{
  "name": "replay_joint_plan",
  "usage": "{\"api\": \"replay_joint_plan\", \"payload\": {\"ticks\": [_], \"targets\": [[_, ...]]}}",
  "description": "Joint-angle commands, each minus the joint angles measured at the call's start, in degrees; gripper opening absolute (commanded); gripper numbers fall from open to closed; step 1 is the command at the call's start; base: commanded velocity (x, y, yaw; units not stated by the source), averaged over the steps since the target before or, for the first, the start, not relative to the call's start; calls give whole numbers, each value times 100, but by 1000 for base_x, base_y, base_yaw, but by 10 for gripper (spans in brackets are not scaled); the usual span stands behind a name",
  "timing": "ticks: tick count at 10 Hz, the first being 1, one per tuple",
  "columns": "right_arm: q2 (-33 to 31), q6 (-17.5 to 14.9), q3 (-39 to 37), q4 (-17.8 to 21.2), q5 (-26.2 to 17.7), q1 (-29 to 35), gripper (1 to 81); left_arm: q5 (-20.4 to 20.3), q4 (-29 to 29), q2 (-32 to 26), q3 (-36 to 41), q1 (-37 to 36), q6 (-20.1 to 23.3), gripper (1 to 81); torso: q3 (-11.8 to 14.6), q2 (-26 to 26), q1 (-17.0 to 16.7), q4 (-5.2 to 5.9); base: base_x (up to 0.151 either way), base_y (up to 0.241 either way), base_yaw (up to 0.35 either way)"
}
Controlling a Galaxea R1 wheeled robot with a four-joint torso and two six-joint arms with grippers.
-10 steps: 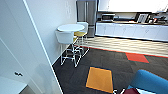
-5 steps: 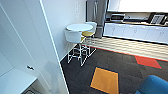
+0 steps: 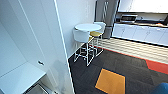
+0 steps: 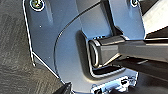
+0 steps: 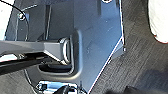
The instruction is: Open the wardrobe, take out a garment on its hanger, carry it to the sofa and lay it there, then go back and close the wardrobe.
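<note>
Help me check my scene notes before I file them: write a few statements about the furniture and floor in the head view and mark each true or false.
1. A round white table stands by the wall. True.
2. The stool behind the table has a green seat. False: its seat is yellow.
3. An orange carpet tile lies in the dark carpet. True.
4. The kitchen counter runs along the left wall. False: it runs along the far right.
5. A white chair stands at the table. True.

The sofa [image 3: 161, 89] is cut off at the picture's corner.
</note>
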Motion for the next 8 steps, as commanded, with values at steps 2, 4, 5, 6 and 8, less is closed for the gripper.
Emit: {"api": "replay_joint_plan", "payload": {"ticks": [2, 4, 5, 6, 8], "targets": [[-45, -13, 3, -64, -349, -24, 811, 375, -20, -21, 22, -143, 4, 811, 0, 0, 0, 0, 0, 0, 231], [-45, -13, 3, -64, -349, -50, 811, 384, -20, -21, 22, -134, 4, 811, 0, 0, 2, 0, 0, 0, 231], [-45, -13, 3, -64, -340, -50, 811, 384, -20, -21, 22, -134, 4, 811, 0, 0, 2, 0, 0, 0, 231], [-45, -13, 3, -64, -332, -50, 811, 384, -20, -21, 13, -134, 4, 811, 0, 0, 2, 0, 0, 0, 231], [-36, -13, -5, -64, -314, -50, 811, 384, -20, -21, 13, -134, 4, 811, 0, 0, -2, 0, 0, 0, 231]]}}
